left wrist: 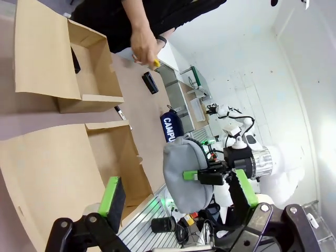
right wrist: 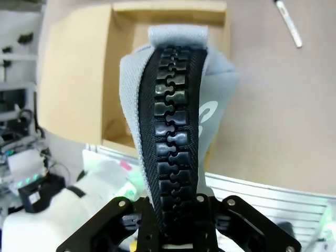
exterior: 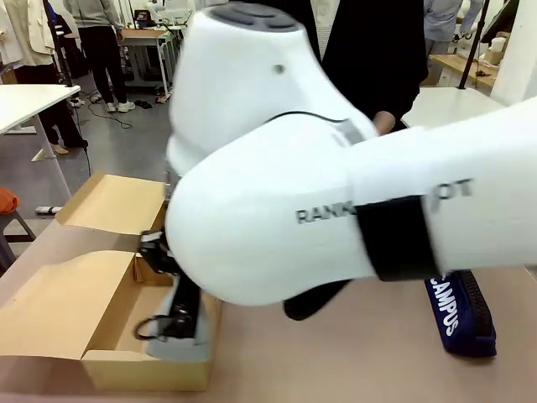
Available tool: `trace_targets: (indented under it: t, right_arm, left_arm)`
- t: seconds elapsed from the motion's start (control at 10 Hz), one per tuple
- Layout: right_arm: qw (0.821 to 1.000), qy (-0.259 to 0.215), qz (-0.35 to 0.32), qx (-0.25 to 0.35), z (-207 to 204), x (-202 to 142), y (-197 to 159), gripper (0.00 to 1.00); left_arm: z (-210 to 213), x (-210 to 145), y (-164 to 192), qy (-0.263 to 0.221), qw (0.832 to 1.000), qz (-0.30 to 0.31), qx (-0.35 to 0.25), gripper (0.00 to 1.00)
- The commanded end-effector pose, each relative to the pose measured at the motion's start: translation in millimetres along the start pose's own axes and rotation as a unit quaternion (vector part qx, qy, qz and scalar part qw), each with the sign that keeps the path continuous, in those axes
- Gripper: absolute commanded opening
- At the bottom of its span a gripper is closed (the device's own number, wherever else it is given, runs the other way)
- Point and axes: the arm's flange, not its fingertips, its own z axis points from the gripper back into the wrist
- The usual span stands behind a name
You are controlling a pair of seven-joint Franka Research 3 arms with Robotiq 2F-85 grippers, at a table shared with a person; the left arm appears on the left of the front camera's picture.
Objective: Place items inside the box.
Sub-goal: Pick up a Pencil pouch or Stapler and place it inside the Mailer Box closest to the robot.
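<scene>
The right gripper (right wrist: pixel 176 223), clamped on the grey pouch (right wrist: pixel 176 105), hangs it end-first above the open box (right wrist: pixel 68 79) at the desk's (exterior: pixel 336 361) left edge, seemingly for a straight drop; the left gripper (left wrist: pixel 177 191) stands wide.

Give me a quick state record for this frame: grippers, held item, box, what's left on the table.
right gripper: shut on grey pouch
grey pouch: hanging at the box's near edge, not released
left gripper: open, empty
box: flaps open
on table: navy pouch, black stapler, marker pen
person's hand: near the stapler, touching a yellow item
</scene>
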Motion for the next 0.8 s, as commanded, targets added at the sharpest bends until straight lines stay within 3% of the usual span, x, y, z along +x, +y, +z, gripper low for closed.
trace_targets:
  t: [0.0, 0.3, 0.7]
  right_arm:
    - [1.0, -0.019, -0.02, 0.003, -39.1, 34.5, 51.6, 0.09]
    - [1.0, 0.008, -0.009, 0.006, -68.6, 43.2, 70.5, 0.09]
    - [1.0, 0.002, 0.004, -0.024, -128.3, 62.9, 82.5, 0.09]
  left_arm:
    - [-0.6, 1.0, -1.6, -0.005, 1.0, -0.009, -0.008, 1.0]
    - [-0.6, 1.0, -1.6, -0.005, 1.0, -0.009, -0.008, 1.0]
    - [-0.6, 1.0, -1.6, -0.005, 1.0, -0.009, -0.008, 1.0]
